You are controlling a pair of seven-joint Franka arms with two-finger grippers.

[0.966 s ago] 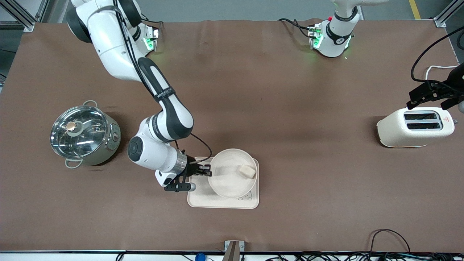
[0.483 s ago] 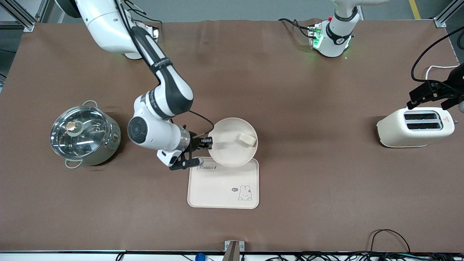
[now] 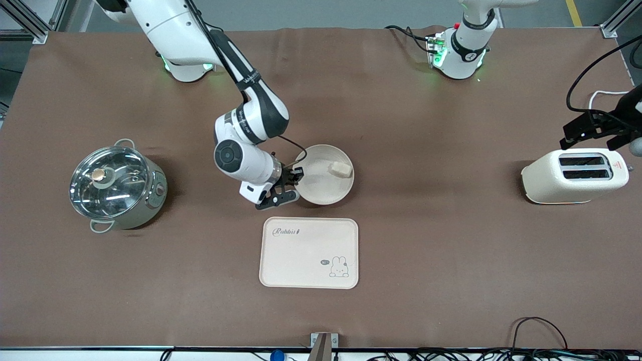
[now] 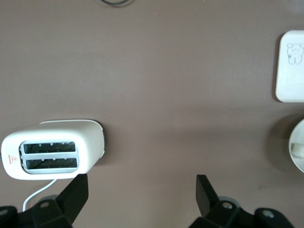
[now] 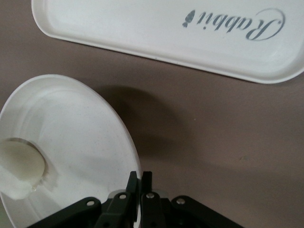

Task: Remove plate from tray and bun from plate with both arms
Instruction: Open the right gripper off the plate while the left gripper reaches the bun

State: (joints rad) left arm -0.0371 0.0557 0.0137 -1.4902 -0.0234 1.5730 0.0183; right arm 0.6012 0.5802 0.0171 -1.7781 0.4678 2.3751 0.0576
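- The pot (image 3: 116,186) with its glass lid stood on the table (image 3: 431,281) toward the right arm's end
- The right arm (image 3: 241,113) reached from its base down to the middle of the table
- The right gripper (image 3: 293,179) was pressed together on the rim of the plate (image 3: 325,186), pinching it at the edge nearest the pot; the right wrist view showed its fingers (image 5: 134,186) closed tight on the thin rim of the plate (image 5: 80,142)
- The plate was held over the bare table, just beside the tray (image 3: 309,253) and farther from the front camera than it; a shadow lay under the plate
- The bun (image 3: 340,170) lay inside the plate, near the rim away from the gripper
- The tray with the rabbit drawing carried nothing
- The toaster (image 3: 575,175) stood toward the left arm's end of the table
- The left arm waited; the left gripper (image 4: 142,197) hung over the table beside the toaster (image 4: 52,154), fingers spread wide apart and holding nothing
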